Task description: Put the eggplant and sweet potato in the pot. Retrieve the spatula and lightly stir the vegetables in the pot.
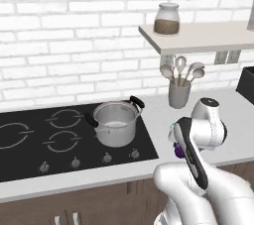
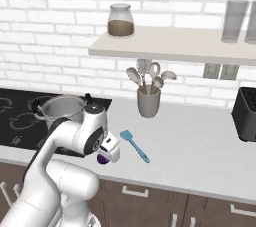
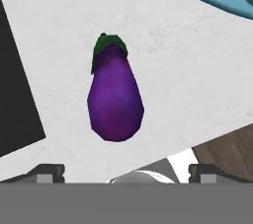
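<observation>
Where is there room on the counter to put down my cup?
The widest bare counter lies between the spatula and the black appliance. It is crowded near the front edge, where the open gripper hangs over the eggplant beside the cooktop.

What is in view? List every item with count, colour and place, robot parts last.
pot: 1, steel, black handles, on the stove.
stove: 1, black, set in the counter.
eggplant: 1, purple, on the counter below the gripper.
spatula: 1, teal, on the counter.
utensil cup: 1, grey, holding pale spoons, by the wall.
jar: 1, clear, brown contents, on the shelf.
gripper: 1, open, above the eggplant.
</observation>
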### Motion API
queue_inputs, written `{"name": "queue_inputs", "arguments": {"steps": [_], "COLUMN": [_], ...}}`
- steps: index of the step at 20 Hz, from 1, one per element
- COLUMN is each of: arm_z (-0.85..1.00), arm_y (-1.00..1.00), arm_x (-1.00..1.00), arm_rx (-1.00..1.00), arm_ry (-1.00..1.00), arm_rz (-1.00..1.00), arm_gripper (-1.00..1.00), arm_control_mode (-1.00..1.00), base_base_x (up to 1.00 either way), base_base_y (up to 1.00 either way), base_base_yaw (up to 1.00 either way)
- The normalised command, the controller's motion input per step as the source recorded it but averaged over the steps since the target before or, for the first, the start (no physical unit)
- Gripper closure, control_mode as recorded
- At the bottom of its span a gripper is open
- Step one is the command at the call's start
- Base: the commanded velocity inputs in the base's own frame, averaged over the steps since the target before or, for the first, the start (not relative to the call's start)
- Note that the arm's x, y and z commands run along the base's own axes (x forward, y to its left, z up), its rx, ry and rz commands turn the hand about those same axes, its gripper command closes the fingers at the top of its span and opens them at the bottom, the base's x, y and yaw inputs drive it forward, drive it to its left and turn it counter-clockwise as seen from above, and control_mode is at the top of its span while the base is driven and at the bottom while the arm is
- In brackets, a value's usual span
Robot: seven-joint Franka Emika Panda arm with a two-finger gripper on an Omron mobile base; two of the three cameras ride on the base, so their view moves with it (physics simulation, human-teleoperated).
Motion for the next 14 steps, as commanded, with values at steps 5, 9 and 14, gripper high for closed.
{"name": "queue_inputs", "arguments": {"steps": [5,9,14], "arm_z": [-0.46,-0.72,-0.45], "arm_y": [0.03,0.06,0.01], "arm_x": [0.24,0.00,0.00], "arm_rx": [-0.05,0.00,0.00], "arm_ry": [0.05,0.18,0.07], "arm_rz": [0.13,0.13,0.12], "arm_gripper": [-1.00,-1.00,-1.00], "arm_control_mode": [-1.00,-1.00,-1.00], "base_base_x": [0.00,0.00,0.00], "base_base_y": [0.00,0.00,0.00], "base_base_yaw": [0.00,0.00,0.00]}}
